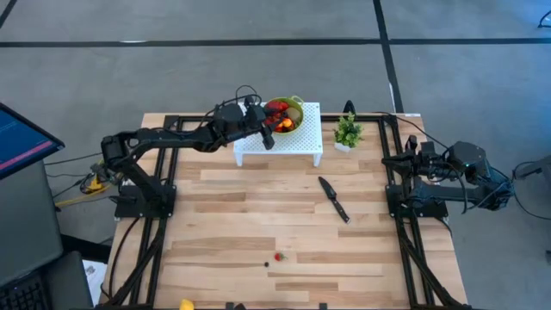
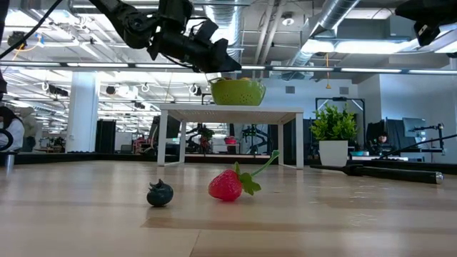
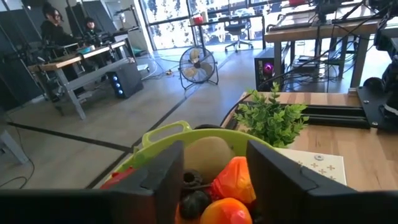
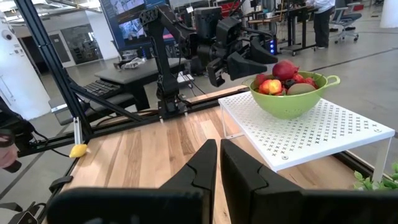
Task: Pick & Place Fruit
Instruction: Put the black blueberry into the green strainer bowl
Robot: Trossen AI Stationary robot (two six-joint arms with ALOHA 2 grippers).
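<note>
Left hand (image 1: 269, 129) hangs over the green bowl (image 1: 295, 113), fingers spread and holding nothing; in my left wrist view the two fingers (image 3: 163, 175) straddle the pile. Directly under the hand: fruit (image 3: 233, 180), orange, red and dark pieces heaped with a bigger brown-green one behind them. The bowl sits on a white perforated stand (image 1: 306, 140) at the far edge of the worktop (image 1: 241, 224).

Well away from that hand, toward the near edge: a strawberry (image 2: 227, 185) with a green stem and a dark berry (image 2: 160, 193) just beside it, apart from each other, both loose on the wood. These look like what is left to collect.

My read on handling: light, hard toy pieces, smooth and rounded, so they will likely roll or squirt out of a pinch. I would take the strawberry across its widest part, not by the stem. The berry is tiny; centre it carefully.

Farther right: a black knife (image 1: 333, 199) lying flat, and a potted plant (image 1: 348, 132) beside the stand. Leave both.

Right hand (image 4: 219, 163) waits at the worktop's right edge, fingers closed together, empty.
</note>
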